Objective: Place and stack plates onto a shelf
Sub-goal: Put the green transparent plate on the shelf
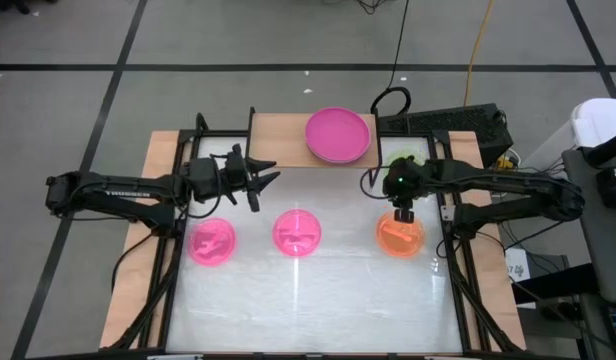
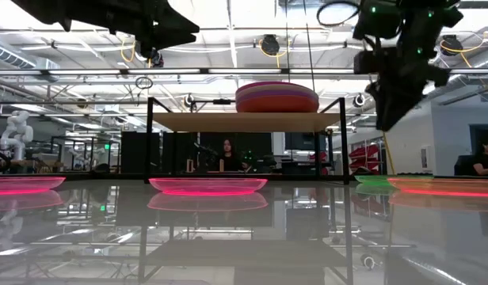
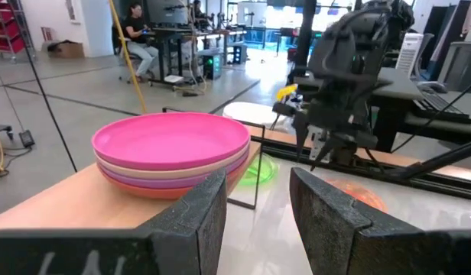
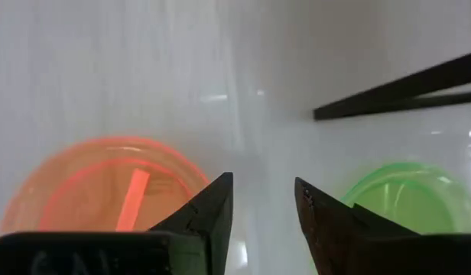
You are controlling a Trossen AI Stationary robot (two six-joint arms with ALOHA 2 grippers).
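On the shelf (image 1: 278,128) a stack of large plates (image 1: 338,134), magenta on top, sits toward its right end, leaving the left half of the board bare, presumably room for a second pile. Four small divided plates wait on the white worktop (image 1: 308,310): two pink ones (image 1: 212,241) (image 1: 297,232) in a row in front of the shelf, an orange one (image 1: 400,236) further right, and a green one (image 1: 402,160) just beside the shelf's right legs. The right tool (image 1: 402,212) hangs over the far edge of the orange plate, its fingers spread and holding nothing; its wrist view looks straight down with the orange plate on one side and the green on the other, so it seems lined up to drop onto one of their rims. The left tool (image 1: 263,182) hovers in the air by the shelf's front left edge, pointing across toward the stack, fingers also spread and empty, likely waiting clear of the other arm's work.
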